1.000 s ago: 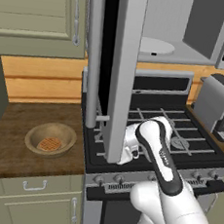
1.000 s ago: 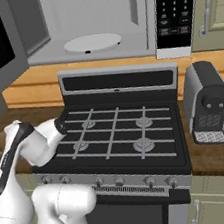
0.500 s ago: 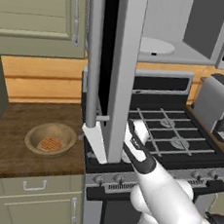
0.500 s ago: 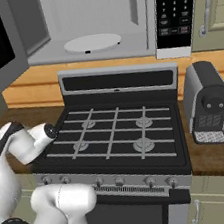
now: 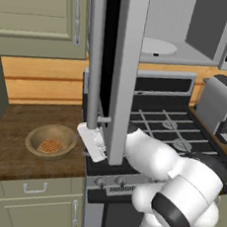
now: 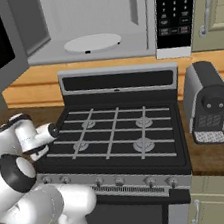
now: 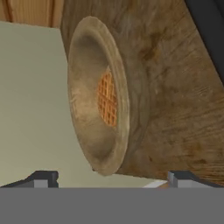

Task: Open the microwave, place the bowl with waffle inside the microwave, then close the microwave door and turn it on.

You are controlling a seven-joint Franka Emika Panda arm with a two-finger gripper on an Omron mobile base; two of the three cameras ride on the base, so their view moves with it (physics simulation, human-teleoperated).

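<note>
The microwave (image 6: 121,17) hangs above the stove with its cavity showing and a white turntable (image 6: 92,42) inside. The microwave door (image 5: 115,71) stands swung wide open, edge-on in the left base view. On the brown counter left of the stove rests the tan bowl (image 5: 50,140) holding the waffle (image 5: 49,145). My gripper (image 5: 88,141) is low under the door's edge, just right of the bowl and apart from it. In the hand view the bowl (image 7: 94,100) and waffle (image 7: 107,99) lie close ahead, and the gripper (image 7: 113,179) is open with nothing between its fingers.
The black gas stove (image 6: 117,133) sits below the microwave, with a grey coffee machine (image 6: 207,101) on the counter to its right. A beige cabinet door (image 5: 41,16) hangs above the bowl's counter (image 5: 11,159). The open door overhangs the stove's left edge.
The arm has swung left from the stove's front, under the open door, bringing the hand down beside the bowl. Bowl and door have stayed put.
</note>
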